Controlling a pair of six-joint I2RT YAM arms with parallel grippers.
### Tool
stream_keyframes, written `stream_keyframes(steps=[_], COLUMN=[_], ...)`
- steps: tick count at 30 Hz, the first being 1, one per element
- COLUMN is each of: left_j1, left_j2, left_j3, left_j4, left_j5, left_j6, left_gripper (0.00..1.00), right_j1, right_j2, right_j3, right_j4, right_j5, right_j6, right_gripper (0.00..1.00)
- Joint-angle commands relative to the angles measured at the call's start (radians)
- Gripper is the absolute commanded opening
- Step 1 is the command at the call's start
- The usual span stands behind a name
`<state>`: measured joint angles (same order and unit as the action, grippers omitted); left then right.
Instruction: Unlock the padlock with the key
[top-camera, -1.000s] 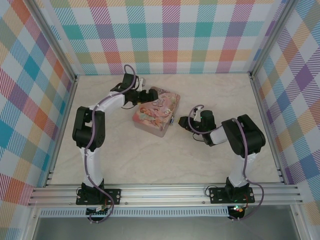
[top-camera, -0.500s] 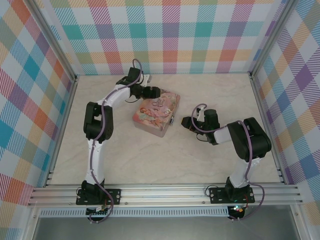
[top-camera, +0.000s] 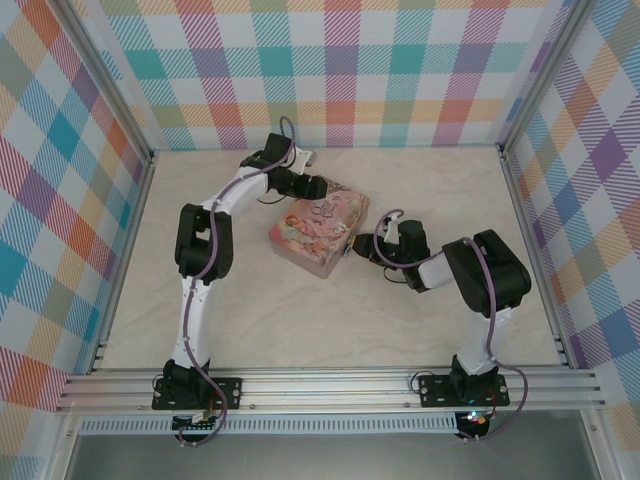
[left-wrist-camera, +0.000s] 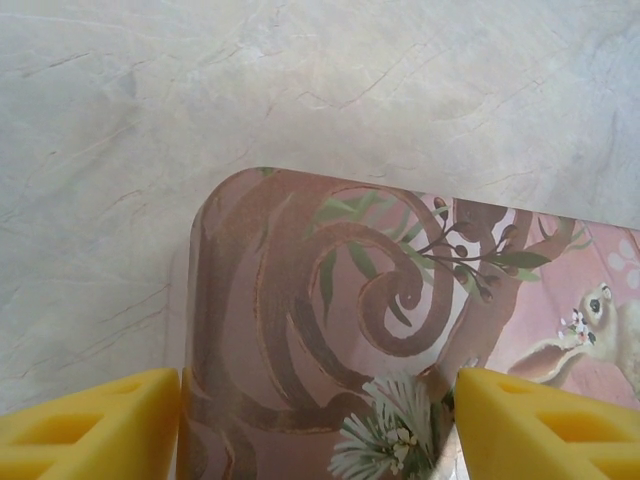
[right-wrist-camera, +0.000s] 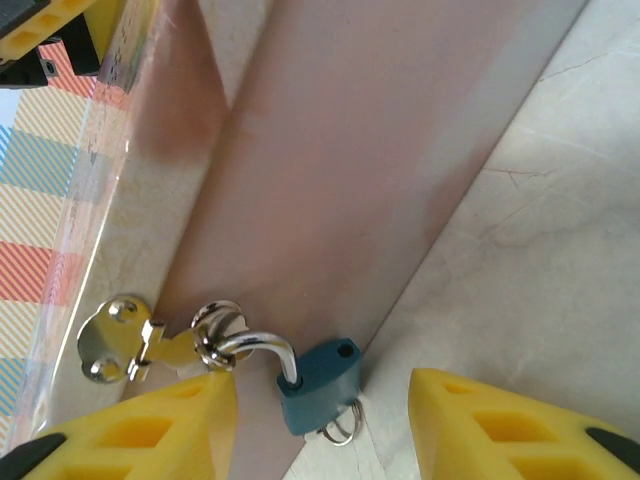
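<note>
Looking down from above, you have a pale marbled desk (top-camera: 300, 320) boxed in by pastel plaid walls (top-camera: 340, 60), with an aluminium rail (top-camera: 330, 385) along its 6 o'clock edge. A pink pictured tin (top-camera: 318, 232) lies near the middle. The padlock (right-wrist-camera: 320, 385) hangs by its shackle (right-wrist-camera: 260, 350) from the metal hasp (right-wrist-camera: 115, 340) on the tin's 3 o'clock side, its blue body resting down at the desk, with a small wire ring at its lower end.

Your left gripper (top-camera: 312, 187) is at the tin's 11 o'clock corner, released, its yellow fingers (left-wrist-camera: 90, 425) spread astride that corner; you cannot tell whether they press on the lid. Your right gripper (top-camera: 360, 247) is just off the tin's 3 o'clock side, also released and holding nothing, with the padlock just ahead of its spread fingers.

Compared with a second ago, your left arm has stretched further toward 3 o'clock onto the tin, the tin has slid slightly the same way, and your right gripper has closed in on the padlock.
</note>
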<state>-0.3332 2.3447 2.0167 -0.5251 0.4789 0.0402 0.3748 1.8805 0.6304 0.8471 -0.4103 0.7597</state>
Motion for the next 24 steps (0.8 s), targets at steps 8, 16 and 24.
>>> stream_keyframes(steps=[8, 16, 24], left_j1=[-0.018, -0.018, -0.026], left_j2=[0.029, 0.034, 0.06], left_j3=[0.021, 0.032, 0.059], left_j4=[-0.058, -0.066, -0.076], left_j5=[0.008, 0.019, 0.053], left_j6=[0.015, 0.021, 0.032], left_gripper=[0.71, 0.71, 0.7], right_j1=[0.041, 0.055, 0.083], right_j2=[0.058, 0.136, 0.181], right_j3=[-0.03, 0.029, 0.061], right_j4=[-0.031, 0.057, 0.076], right_j5=[0.012, -0.066, -0.071], right_j6=[0.046, 0.092, 0.094], right_gripper=[0.39, 0.4, 0.39])
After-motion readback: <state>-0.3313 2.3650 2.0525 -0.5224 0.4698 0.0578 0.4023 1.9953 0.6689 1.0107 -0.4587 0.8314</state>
